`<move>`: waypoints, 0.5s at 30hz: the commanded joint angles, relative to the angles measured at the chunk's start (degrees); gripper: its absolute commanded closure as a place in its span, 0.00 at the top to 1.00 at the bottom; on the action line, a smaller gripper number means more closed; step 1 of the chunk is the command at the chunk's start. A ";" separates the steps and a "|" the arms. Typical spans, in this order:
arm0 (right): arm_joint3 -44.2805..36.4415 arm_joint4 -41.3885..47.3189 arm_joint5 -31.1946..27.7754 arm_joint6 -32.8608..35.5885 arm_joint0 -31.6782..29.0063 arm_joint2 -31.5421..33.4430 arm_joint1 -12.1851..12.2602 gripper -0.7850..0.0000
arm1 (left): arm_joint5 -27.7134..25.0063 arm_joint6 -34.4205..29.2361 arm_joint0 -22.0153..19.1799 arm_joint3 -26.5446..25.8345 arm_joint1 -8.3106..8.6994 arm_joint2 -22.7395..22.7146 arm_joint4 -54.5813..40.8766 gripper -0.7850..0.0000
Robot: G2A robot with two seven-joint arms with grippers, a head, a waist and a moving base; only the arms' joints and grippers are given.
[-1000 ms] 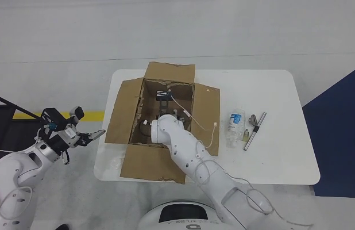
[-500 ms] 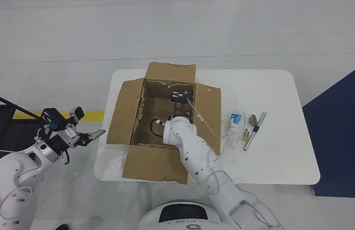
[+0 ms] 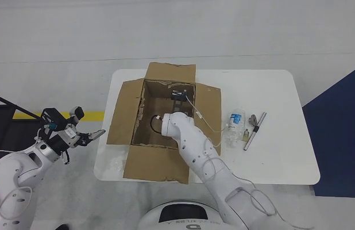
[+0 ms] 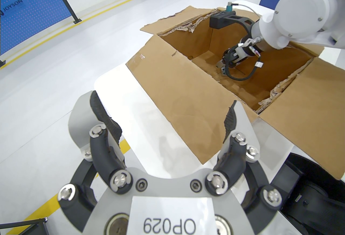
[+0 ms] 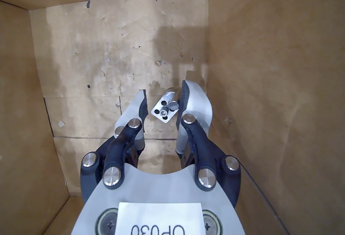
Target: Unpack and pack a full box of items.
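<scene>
Top view: one open cardboard box [image 3: 123, 112] on the tabletop [image 3: 269, 161], right arm [image 3: 186, 135] inside it; one clear bottle [image 3: 235, 122] and one metal rod [image 3: 255, 130] beside it. Left wrist view: left gripper [image 4: 163, 100], jaws apart, facing the box. Right wrist view: right gripper [image 5: 164, 89], jaws apart around one holed metal plate [image 5: 164, 110] on the box floor.

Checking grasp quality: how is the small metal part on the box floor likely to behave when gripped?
The metal part looks rigid and probably dense for its size. Its shiny faces may slip between the right gripper's open jaws. The round stub on its plate could let it twist.
</scene>
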 commanded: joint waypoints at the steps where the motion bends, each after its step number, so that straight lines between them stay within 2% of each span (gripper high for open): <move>1: 0.99 0.10 0.69 -0.02 0.52 0.00 -0.16 0.00 | 0.00 0.00 0.00 0.00 0.00 0.00 0.00 1.00; 8: 0.23 0.19 1.65 -2.05 -0.04 -0.48 -0.62 0.00 | 0.00 0.00 0.00 0.00 0.00 0.00 0.00 1.00; 12: -6.10 -0.48 1.01 -7.66 -3.77 -1.23 -0.34 0.00 | 0.00 0.00 0.00 0.00 0.00 0.00 0.00 1.00; 15: -14.25 -0.97 -0.63 -14.45 -8.88 -2.29 0.57 0.00 | 0.00 0.00 0.00 0.00 0.00 0.00 0.00 1.00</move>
